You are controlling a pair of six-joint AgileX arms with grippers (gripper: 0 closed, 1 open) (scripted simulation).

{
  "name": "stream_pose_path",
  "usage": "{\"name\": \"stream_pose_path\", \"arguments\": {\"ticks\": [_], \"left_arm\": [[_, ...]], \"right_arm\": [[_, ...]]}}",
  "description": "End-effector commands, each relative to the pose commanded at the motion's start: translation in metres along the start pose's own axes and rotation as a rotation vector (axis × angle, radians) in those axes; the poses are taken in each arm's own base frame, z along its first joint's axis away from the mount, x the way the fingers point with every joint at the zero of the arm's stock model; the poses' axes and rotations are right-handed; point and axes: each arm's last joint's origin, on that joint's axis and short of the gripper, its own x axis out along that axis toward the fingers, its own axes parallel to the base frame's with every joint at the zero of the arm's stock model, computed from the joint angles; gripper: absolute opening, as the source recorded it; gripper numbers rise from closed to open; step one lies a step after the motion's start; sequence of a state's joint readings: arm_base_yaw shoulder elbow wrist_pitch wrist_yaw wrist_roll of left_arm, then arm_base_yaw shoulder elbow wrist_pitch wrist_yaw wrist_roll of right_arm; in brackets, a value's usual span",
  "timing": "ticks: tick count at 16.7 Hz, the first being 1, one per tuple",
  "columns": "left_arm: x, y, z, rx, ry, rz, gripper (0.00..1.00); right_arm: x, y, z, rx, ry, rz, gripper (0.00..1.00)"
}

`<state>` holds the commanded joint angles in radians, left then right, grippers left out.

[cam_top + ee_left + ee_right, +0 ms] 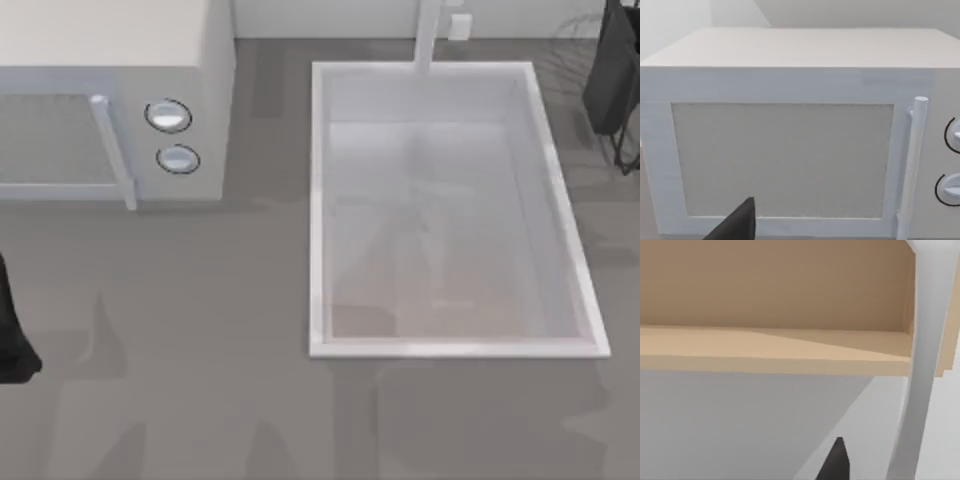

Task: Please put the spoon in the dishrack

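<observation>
The spoon is out of view. The dishrack (624, 152) shows as thin dark curved wires at the table's far right edge, with a dark flat part at the back right corner. My left arm (12, 345) rests at the left edge of the table. A dark part of my left gripper (740, 225) points at the microwave's door. A dark part of my right gripper (836, 462) shows near the white faucet post (925, 365).
A white microwave (110, 120) with two round knobs stands at the back left. A large white sink basin (320, 210) fills the middle right, with a faucet (428, 35) at its back edge. Grey countertop (200, 350) lies open in front.
</observation>
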<state>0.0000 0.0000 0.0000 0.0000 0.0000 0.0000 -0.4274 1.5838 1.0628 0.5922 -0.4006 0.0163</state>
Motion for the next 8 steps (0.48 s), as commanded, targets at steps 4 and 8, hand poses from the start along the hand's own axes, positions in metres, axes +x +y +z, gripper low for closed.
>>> {"name": "stream_pose_path", "arguments": {"ticks": [4,8], "left_arm": [[0.000,0.000,0.000,0.000,0.000,0.000,1.00],[0.000,0.000,0.000,0.000,0.000,0.000,1.00]], "right_arm": [[0.028,0.018,-0.066,0.020,0.041,-0.029,0.00],[0.033,0.033,-0.082,0.027,0.059,0.000,0.00]]}}
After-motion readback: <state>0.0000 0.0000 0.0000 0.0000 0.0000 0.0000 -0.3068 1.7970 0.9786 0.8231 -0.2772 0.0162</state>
